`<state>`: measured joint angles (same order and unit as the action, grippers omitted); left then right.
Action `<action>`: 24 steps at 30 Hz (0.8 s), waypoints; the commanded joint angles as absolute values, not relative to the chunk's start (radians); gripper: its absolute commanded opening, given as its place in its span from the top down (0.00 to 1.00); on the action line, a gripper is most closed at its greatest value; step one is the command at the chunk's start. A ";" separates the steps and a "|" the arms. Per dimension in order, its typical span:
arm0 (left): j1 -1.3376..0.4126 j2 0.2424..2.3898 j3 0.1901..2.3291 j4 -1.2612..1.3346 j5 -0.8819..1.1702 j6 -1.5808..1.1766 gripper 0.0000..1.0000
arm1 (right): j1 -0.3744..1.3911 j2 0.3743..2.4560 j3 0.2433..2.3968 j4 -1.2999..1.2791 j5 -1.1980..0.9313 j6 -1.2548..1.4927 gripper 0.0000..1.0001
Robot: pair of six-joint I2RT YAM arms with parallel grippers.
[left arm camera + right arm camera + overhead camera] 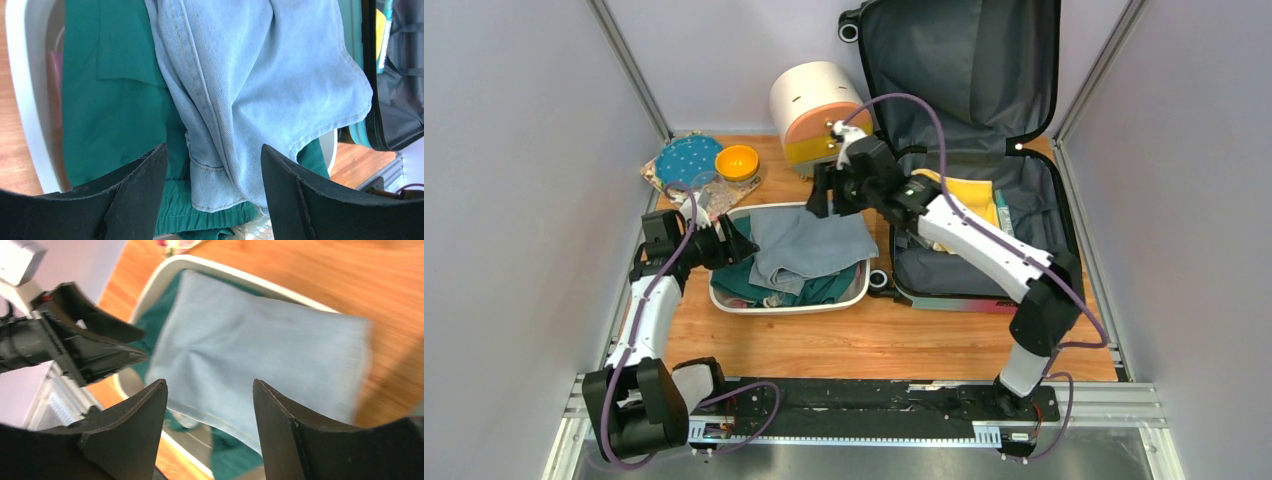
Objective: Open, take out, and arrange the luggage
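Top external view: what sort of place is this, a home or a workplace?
Probably a robot test booth, not a home: plain walls in aluminium posts enclose one wooden table, a metal rail lines its near edge, and the luggage and basin of clothes look like staged props.

Denim [809, 245] lies over green clothes [742, 283] in basin [786, 310].

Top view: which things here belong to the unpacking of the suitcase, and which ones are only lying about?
Job in hand:
- suitcase, open
- yellow item inside it
- denim and green clothes, both in the basin

Lying about, as it seems:
- round cabinet
- blue dotted disc
- orange bowl
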<state>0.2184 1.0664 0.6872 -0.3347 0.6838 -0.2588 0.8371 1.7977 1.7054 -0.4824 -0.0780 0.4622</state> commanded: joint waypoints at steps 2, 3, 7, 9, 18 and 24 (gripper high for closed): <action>0.200 1.081 0.678 -0.347 0.744 -0.222 0.23 | 0.732 1.709 1.583 -0.592 -0.023 0.330 0.33; 0.189 1.084 0.678 -0.348 0.747 -0.219 0.23 | 0.704 1.710 1.571 -0.606 -0.017 0.322 0.32; 0.123 1.104 0.675 -0.353 0.701 -0.201 0.23 | 0.657 1.735 1.560 -0.693 -0.070 0.318 0.31; 0.104 1.120 0.673 -0.367 0.658 -0.204 0.23 | 0.644 1.755 1.559 -0.718 -0.098 0.321 0.30; 0.034 1.124 0.620 -0.387 0.511 -0.196 0.20 | 0.643 1.821 1.522 -0.750 -0.204 0.341 0.30; 0.034 1.129 0.635 -0.383 0.606 -0.190 0.50 | 0.641 1.844 1.523 -0.758 -0.284 0.331 0.57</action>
